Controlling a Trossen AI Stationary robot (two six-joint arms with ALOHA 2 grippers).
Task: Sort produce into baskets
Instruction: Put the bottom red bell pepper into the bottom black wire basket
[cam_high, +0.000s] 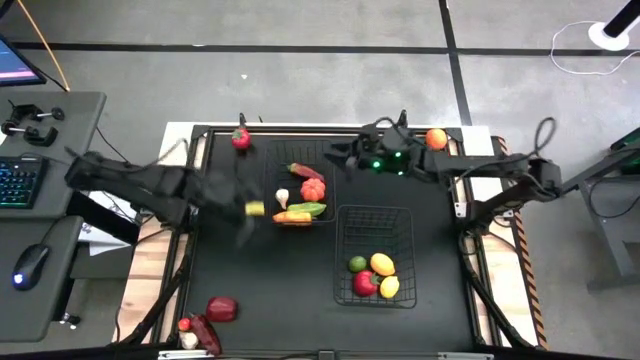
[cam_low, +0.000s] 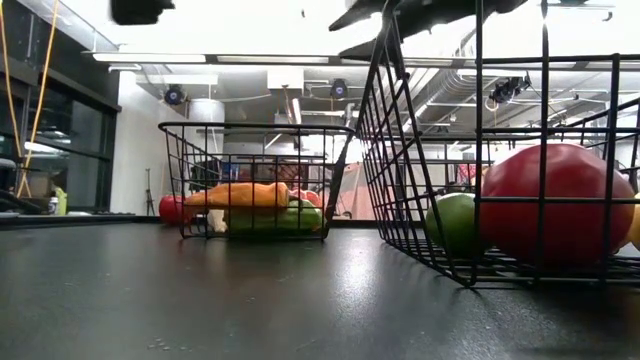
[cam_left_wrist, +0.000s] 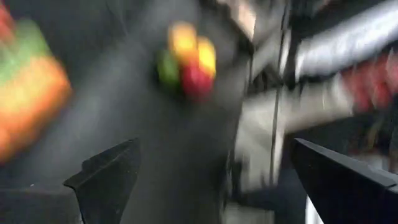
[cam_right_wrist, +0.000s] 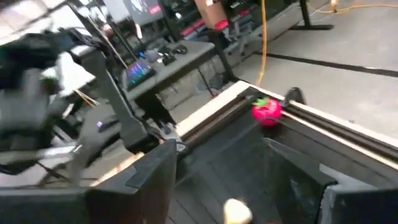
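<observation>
Two baskets sit on my black table (cam_high: 230, 270). One basket (cam_high: 300, 190) lies mid-table, toward the far side; it holds a red pepper (cam_high: 305, 171), a red tomato (cam_high: 313, 188), a white garlic piece (cam_high: 282, 197), a green piece (cam_high: 312, 209) and an orange carrot (cam_high: 292, 217). From table height I see the same basket (cam_low: 255, 180) with the orange piece (cam_low: 240, 194) lying over the green one (cam_low: 275, 220). My second basket (cam_high: 374, 255) sits nearer the front, to the right, holding a green fruit (cam_high: 357, 264), a red fruit (cam_high: 366, 283) and two yellow ones (cam_high: 383, 264) (cam_high: 390, 287) packed together in its front corner. Loose produce lies outside: a red strawberry-like piece (cam_high: 241, 138) at the far left edge, an orange fruit (cam_high: 436, 138) at the far right edge, and dark red pieces (cam_high: 221, 309) at the front left corner. My left claw (cam_high: 245, 210) hangs just left of the first basket, its fingers (cam_left_wrist: 106, 177) spread wide with nothing between them; a small yellow piece (cam_high: 256, 208) shows right beside it. My right claw (cam_high: 340, 152) hovers just right of the first basket, by its far right corner, fingers (cam_right_wrist: 140, 180) wide apart and holding nothing.
</observation>
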